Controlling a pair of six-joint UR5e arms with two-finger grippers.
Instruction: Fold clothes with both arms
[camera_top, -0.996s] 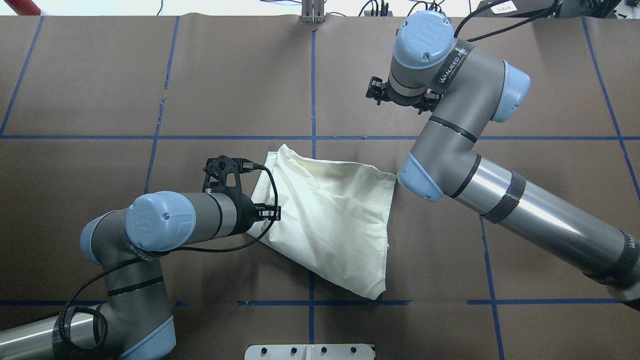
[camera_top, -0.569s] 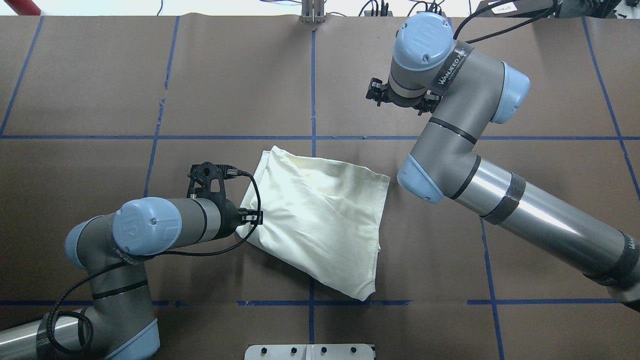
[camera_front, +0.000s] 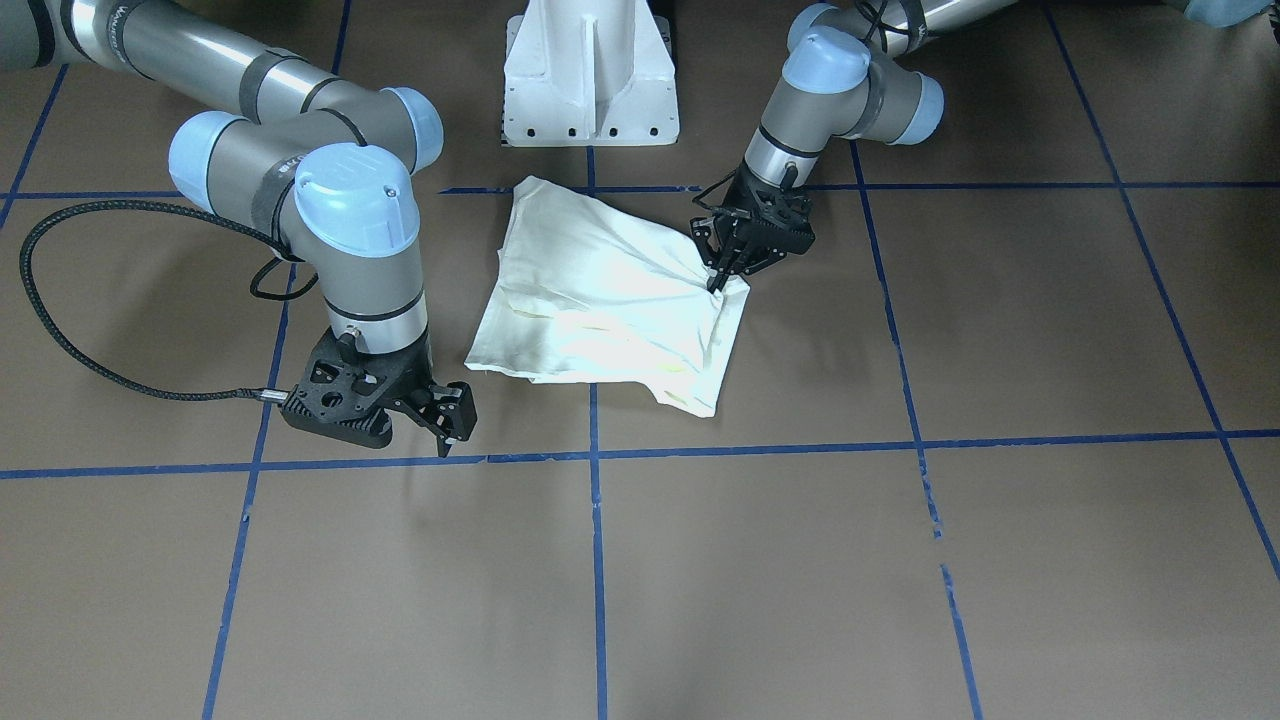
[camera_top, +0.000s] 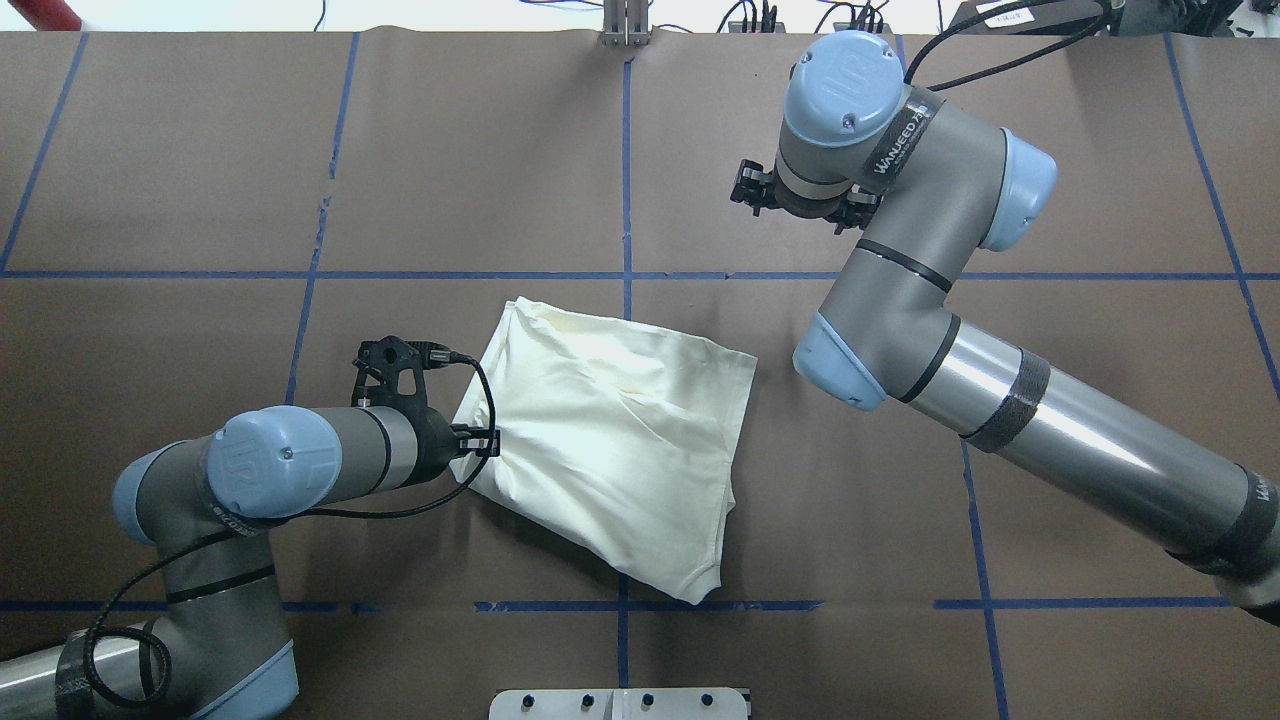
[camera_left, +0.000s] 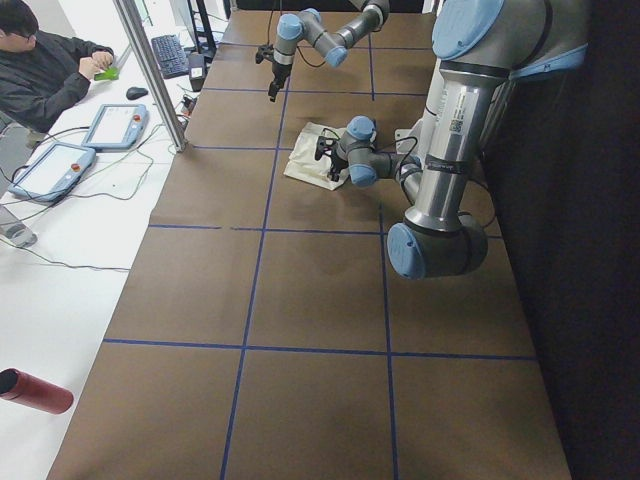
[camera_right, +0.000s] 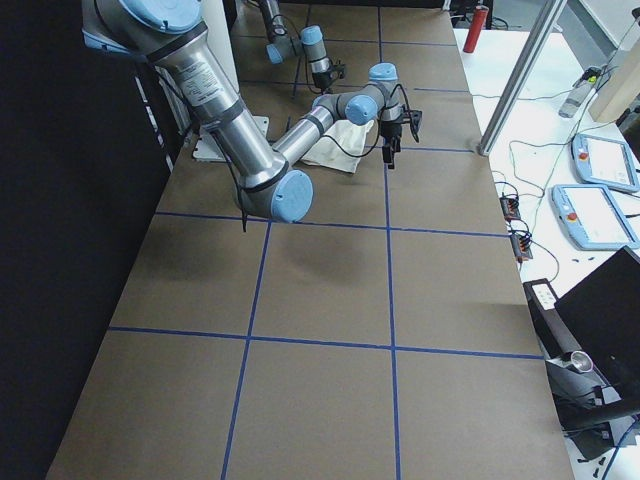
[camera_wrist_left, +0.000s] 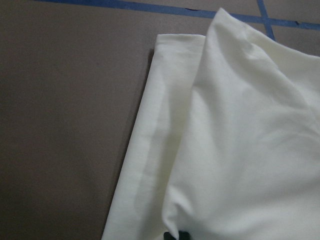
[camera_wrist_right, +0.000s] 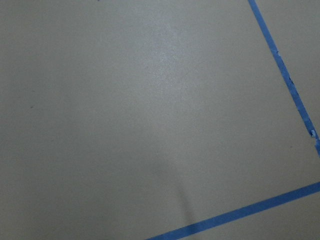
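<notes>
The cream-white shirt (camera_top: 610, 450) lies folded on the brown table, plain side up; no print shows. It also shows in the front view (camera_front: 600, 290) and fills the left wrist view (camera_wrist_left: 240, 150). My left gripper (camera_top: 487, 441) is shut on the shirt's left edge, with the cloth bunched at its tips (camera_front: 718, 278). My right gripper (camera_front: 452, 425) hangs open and empty just above bare table, apart from the shirt and past its far right corner. In the overhead view its wrist hides most of it. The right wrist view shows only table and tape.
Blue tape lines (camera_top: 625, 180) grid the table. The white pedestal base (camera_front: 590, 90) stands at the robot's edge, just behind the shirt. Along the table's far side are a metal post (camera_left: 150, 70), a seated operator (camera_left: 50, 70) and a red bottle (camera_left: 35, 390).
My left gripper has pulled the shirt to the left and a little toward the robot, and the whole cloth slid with it. The right arm has barely moved.
</notes>
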